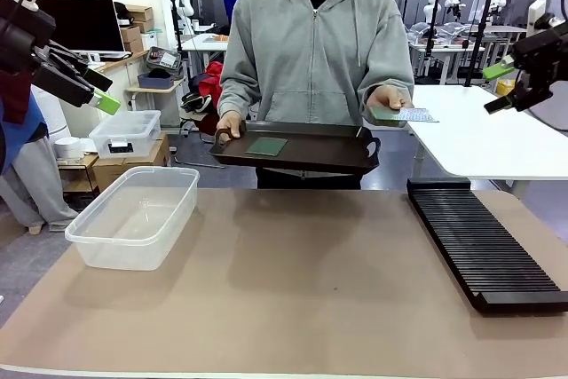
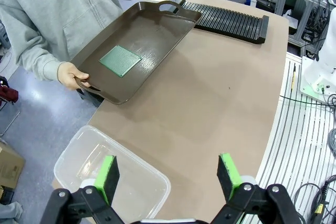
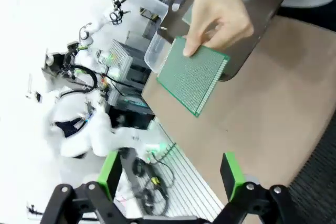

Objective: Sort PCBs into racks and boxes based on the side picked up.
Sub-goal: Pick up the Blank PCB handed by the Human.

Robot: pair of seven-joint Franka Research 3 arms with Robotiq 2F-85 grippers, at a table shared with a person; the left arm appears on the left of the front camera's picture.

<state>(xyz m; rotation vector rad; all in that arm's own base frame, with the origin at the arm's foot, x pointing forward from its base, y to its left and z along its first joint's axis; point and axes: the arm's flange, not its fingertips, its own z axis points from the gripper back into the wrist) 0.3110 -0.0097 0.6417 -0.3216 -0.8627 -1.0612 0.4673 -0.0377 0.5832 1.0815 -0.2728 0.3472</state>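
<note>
Front view: the person's hand point(image 1: 382, 99) holds the offered PCB point(image 1: 387, 115) flat at far right, long axis left-right, just left of and below our right pincer point(image 1: 498, 88), whose jaws stand wide and empty. We judge that arm the nearer. Our left pincer point(image 1: 99, 89), also open, is well apart. The second PCB point(image 1: 266, 146) lies on the tray point(image 1: 355, 162). The rack point(image 1: 484, 246) lies near right.

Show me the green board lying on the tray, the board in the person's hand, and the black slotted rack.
Lying board point(image 1: 266, 146): front view, middle of its face.
Held board point(image 3: 193, 81): right wrist view, centre of its perforated face.
Black rack point(image 1: 484, 246): front view, middle of its slotted top.
</note>
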